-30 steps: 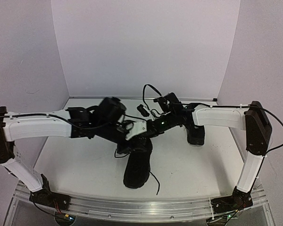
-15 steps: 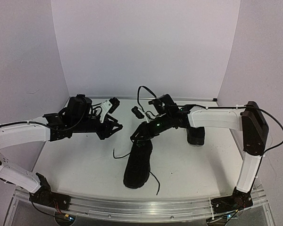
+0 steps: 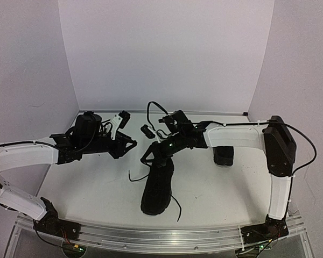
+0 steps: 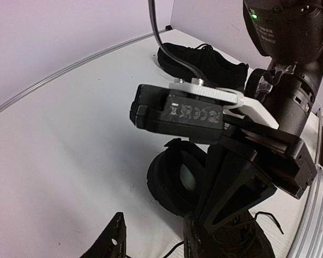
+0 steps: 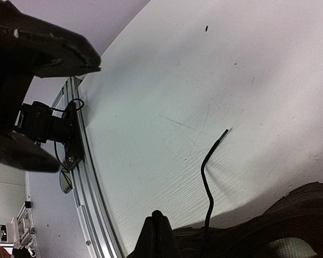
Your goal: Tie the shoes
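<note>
Right claw clenched just above the near shoe; left claw spread, with nothing between its fingers.

Both shoes were matte black low lace-ups with thin black laces. The near shoe lay mid-table, toe toward the arm bases, its mouth showing a pale green insole beneath the right claw. One loose lace curled up off the table just beside the shut fingertips, and whether they pinched any lace could not be told. Another lace end trailed beside the toe. The far shoe sat well apart to the right, partly hidden behind the right arm. Over the white table, the left claw hung left of the near shoe's mouth, near it but apart.
</note>
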Robot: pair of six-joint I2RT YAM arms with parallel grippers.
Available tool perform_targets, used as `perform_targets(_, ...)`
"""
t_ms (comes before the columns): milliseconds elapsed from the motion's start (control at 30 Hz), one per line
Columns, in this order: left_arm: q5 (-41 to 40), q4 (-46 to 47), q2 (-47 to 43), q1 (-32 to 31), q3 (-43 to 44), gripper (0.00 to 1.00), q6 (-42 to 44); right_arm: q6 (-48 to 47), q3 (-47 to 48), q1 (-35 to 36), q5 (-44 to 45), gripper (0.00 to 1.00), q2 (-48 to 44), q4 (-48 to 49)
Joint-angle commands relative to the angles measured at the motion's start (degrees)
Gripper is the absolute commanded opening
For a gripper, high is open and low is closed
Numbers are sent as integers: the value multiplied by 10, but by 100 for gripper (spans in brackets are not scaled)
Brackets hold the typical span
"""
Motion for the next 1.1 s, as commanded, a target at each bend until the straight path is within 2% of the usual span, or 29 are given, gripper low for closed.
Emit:
perform_targets(0, 12, 28, -10, 1, -7, 35, -20, 1, 19, 4, 4, 2, 11, 3)
perform_targets(133, 12, 33, -15, 1, -18, 37, -33, -4, 18, 4, 6, 13, 0, -8)
perform_targets(367, -1, 45, -31, 2, -35, 41, -48, -26, 6, 3, 29, 55, -62, -39)
perform_targets(533, -14, 60, -36, 1, -46, 43, -64, -33, 2, -10, 41, 66, -91, -58)
perform_targets(633, -12, 59, -36, 1, -49, 43, -71, -30, -10, -34, 42, 68, -105, -65)
perform_targets(767, 47, 41, -37, 1, -53, 40, -61, -57, -32, -55, 35, 53, -126, -89)
perform_targets(867, 96, 61, -53, -4, -81, 39, -61, -97, -31, -55, 31, 45, -123, -132)
perform_targets(1067, 119, 85, -68, -30, -120, 37, -70, -141, -40, -52, 8, 38, -109, -150)
